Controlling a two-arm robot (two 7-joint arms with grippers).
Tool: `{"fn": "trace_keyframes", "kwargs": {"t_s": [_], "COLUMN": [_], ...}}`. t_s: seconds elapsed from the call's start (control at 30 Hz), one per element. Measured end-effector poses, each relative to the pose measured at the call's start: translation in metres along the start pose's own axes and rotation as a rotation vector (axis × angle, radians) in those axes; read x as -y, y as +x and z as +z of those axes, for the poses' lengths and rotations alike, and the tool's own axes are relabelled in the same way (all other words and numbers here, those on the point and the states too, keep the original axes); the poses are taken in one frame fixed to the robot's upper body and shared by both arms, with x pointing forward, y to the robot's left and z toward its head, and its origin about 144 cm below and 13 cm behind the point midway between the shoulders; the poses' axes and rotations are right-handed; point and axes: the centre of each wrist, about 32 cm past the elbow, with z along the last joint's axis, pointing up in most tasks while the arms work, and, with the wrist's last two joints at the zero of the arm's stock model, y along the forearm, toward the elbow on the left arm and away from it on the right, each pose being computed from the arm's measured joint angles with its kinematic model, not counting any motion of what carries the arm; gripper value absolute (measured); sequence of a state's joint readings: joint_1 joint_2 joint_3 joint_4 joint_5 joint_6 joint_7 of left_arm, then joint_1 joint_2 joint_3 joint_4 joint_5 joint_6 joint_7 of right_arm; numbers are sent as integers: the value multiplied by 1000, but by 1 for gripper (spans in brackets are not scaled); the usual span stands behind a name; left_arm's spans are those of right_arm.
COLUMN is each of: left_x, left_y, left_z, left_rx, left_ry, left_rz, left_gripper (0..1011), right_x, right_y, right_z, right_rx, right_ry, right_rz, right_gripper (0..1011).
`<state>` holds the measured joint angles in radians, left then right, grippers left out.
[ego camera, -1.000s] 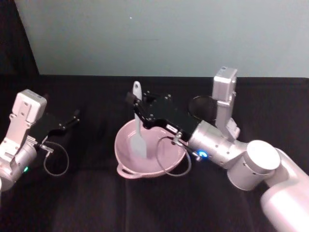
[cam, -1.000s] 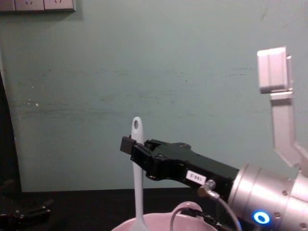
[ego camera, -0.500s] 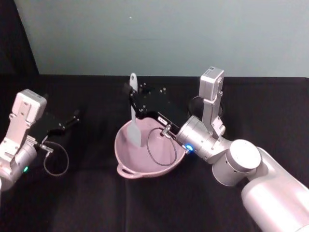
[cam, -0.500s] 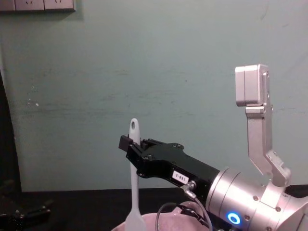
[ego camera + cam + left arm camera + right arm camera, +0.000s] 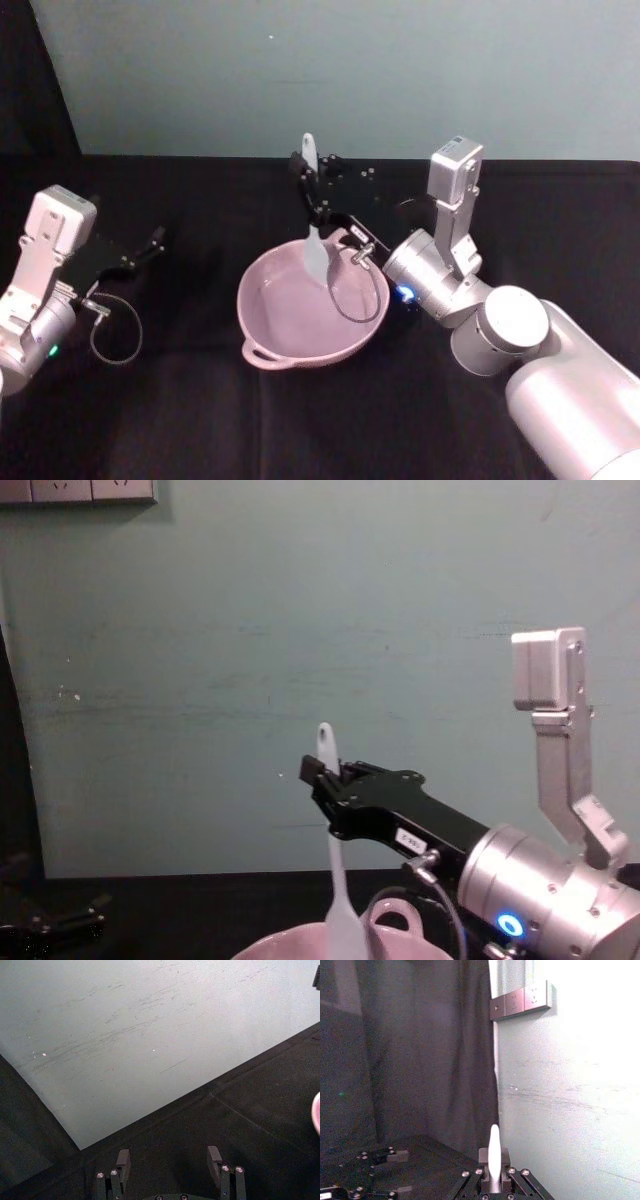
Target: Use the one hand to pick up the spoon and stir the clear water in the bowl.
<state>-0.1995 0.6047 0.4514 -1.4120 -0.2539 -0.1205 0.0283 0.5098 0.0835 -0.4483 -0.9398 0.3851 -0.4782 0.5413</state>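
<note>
Two black fingers of the right gripper [image 5: 308, 187] were pinched on the upper handle of the spoon [image 5: 316, 256], holding it nearly upright with its flat blade dipped inside the bowl [image 5: 262, 318], toward the far rim. The pink bowl sat mid-way across the black table [image 5: 200, 420], with the silver wrist reaching in from the right. Well apart to the left, the left gripper [image 5: 152, 243] hung low, its fingers spread around nothing.
</note>
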Motion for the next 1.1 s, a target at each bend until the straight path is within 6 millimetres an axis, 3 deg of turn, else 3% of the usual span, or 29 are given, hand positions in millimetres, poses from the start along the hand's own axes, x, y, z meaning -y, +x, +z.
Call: {"fn": "trace_keyframes", "kwargs": {"t_s": [0.33,0.6,1.1], "left_x": [0,0,0], "left_y": [0,0,0], "left_z": [0,0,0], "left_rx": [0,0,0], "left_ry": [0,0,0], "left_rz": [0,0,0], "left_gripper": [1011,1011,1011], "right_x": [24,40,37], "right_y": [7,-3,-27], "right_z": [10,16,14], "right_rx": [8,-34,-82], "right_ry": [-16,-22,-13], "right_rz": [20,77,148], "right_gripper": [121,121,121]}}
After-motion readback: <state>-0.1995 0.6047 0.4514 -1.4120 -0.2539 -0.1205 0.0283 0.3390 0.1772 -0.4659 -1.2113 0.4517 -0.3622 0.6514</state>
